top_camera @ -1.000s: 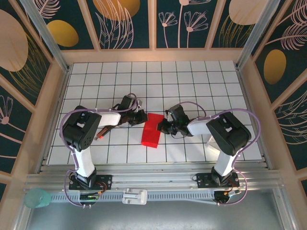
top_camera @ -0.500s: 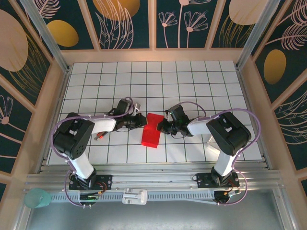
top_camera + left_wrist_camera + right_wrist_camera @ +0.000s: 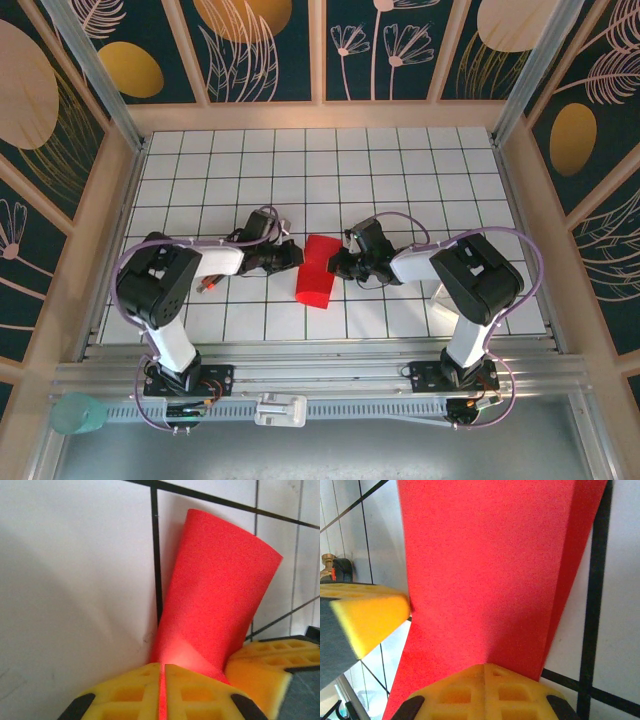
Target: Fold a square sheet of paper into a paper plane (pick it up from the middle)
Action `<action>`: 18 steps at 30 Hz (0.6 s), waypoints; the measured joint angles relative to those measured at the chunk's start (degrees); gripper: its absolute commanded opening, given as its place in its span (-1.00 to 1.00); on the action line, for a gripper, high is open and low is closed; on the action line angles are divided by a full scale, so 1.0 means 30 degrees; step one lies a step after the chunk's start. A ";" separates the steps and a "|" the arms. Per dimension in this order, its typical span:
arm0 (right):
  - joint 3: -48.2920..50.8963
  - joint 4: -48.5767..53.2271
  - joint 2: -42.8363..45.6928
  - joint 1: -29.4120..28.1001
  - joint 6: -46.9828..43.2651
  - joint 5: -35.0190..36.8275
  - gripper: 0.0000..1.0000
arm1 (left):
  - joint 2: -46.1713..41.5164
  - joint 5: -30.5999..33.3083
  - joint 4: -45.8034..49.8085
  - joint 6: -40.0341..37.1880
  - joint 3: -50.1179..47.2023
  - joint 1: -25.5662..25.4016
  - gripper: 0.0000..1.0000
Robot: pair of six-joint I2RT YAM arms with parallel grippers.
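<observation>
two end effectors meet near the middle of the white gridded bench (image 3: 400,170) in the top view. the left end effector (image 3: 295,256) reaches in from the left and the right end effector (image 3: 336,264) from the right. between their tips lies the square sheet of paper (image 3: 316,272), bright red and doubled into a narrower strip that runs toward the near edge.

from the left wrist, the left end effector (image 3: 162,670) has its yellow pads (image 3: 130,692) pressed together, with a thin line of red pinched in the seam. the paper (image 3: 215,590) rises away from them as a curved band above the tiles. a yellow pad of the right end effector (image 3: 265,667) sits against the paper's right edge.

from the right wrist, the right end effector (image 3: 485,667) has its pads together, clamped on the paper (image 3: 485,565), which spreads up from them. a pad of the left end effector (image 3: 365,615) touches the paper's left edge.
</observation>
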State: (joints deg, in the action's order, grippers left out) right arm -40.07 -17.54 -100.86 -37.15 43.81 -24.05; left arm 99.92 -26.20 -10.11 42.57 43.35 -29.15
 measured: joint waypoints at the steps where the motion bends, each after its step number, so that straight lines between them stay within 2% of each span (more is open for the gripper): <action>1: 0.0000 0.0000 0.0000 0.0000 0.0000 0.0000 -1.00 | -0.0459 -0.0109 0.0000 0.0051 -0.0211 -0.0007 -0.71; 5: 0.0000 0.0000 0.0000 -0.0007 0.0000 0.0000 -1.00 | -0.1712 -0.0736 -0.0284 0.0393 -0.0787 -0.0532 -0.70; 9: 0.0000 0.0000 0.0000 -0.0015 0.0000 0.0007 -1.00 | -0.1749 -0.1086 -0.0437 0.0641 -0.1399 -0.1311 -0.75; 14: 0.0022 0.0000 0.0029 -0.0029 0.0000 0.0073 -1.00 | -0.1749 -0.0248 0.0379 0.0539 -0.2390 -0.0889 -0.77; 18: 0.0051 -0.0007 0.0066 -0.0036 0.0000 0.0138 -1.00 | -0.2178 -0.0131 0.0612 0.0299 -0.2645 -0.0619 -0.71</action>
State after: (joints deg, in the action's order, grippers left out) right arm -39.92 -17.56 -100.66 -37.26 43.81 -23.64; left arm 93.38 -26.59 -8.27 43.46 35.42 -31.00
